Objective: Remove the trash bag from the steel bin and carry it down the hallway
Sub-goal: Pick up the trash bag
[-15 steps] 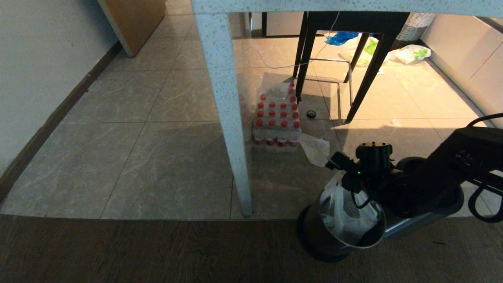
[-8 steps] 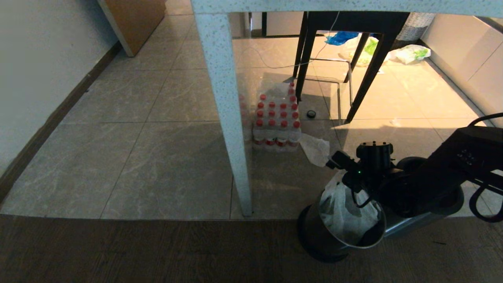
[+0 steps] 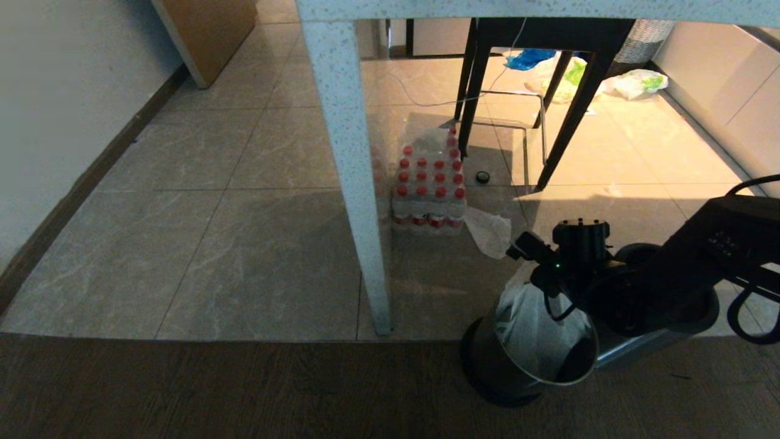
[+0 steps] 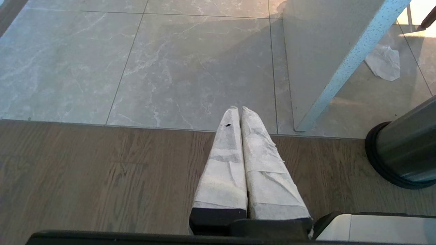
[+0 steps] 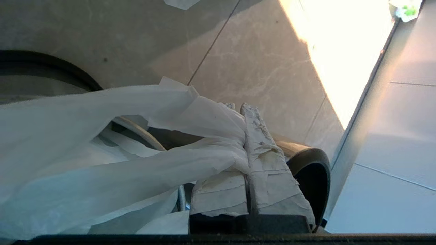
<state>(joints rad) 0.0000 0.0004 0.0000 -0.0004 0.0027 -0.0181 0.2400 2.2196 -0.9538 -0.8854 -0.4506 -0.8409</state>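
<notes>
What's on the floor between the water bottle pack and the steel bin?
Head view: a white scrap lies on the tiles between the bottle pack and the steel bin; otherwise bare tile.

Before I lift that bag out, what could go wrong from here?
The right gripper is shut on only a thin bunched fold of the trash bag, so the film may tear or slip out under load. The bag sits deep in the steel bin; it may drag or tip the bin. The speckled table leg and the bottle pack stand close by and could snag a swinging bag.
</notes>
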